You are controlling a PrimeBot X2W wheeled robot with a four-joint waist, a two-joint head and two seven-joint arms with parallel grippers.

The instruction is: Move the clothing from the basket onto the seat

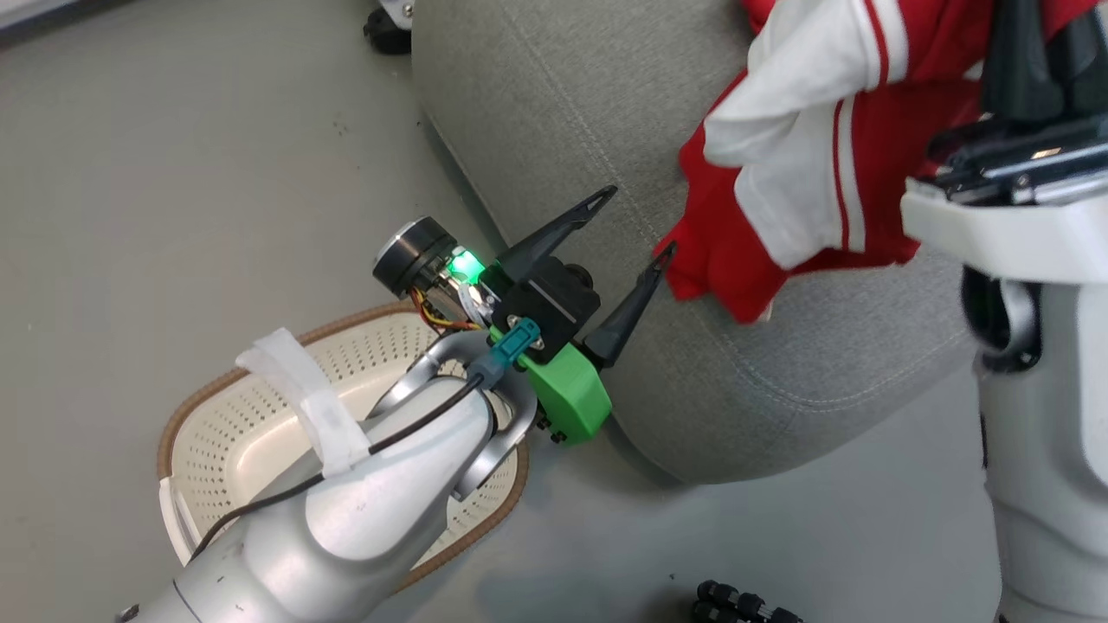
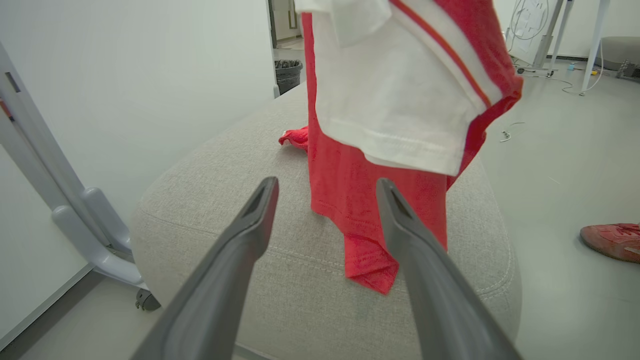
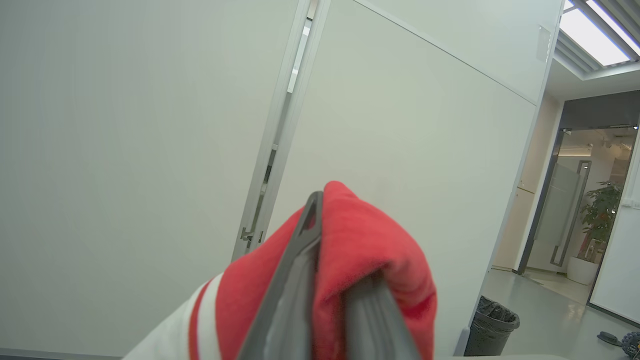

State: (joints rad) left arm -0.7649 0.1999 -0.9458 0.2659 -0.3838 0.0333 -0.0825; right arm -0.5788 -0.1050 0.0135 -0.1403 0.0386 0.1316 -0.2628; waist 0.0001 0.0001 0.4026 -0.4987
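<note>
Left wrist view has the left pincer (image 2: 326, 182) spread wide, holding nothing, over the rounded near edge of the seat (image 2: 200, 200), with bare seat ahead to its left. Just past its right finger (image 2: 430, 280) hangs the striped garment (image 2: 390, 100), hem seemingly touching the seat, its top cut off. The right pincer (image 3: 340, 240) is clamped on a red fold of it. Behind the left pincer, its forearm (image 1: 381, 510) hides much of the basket (image 1: 164, 441).

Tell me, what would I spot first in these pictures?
The bright red-and-white garment, hanging from the right pincer over the grey seat at the head view's upper right. Next, the left pincer, open beside its lower corner, with a green light glowing behind it. The basket sits on the floor at lower left.
</note>
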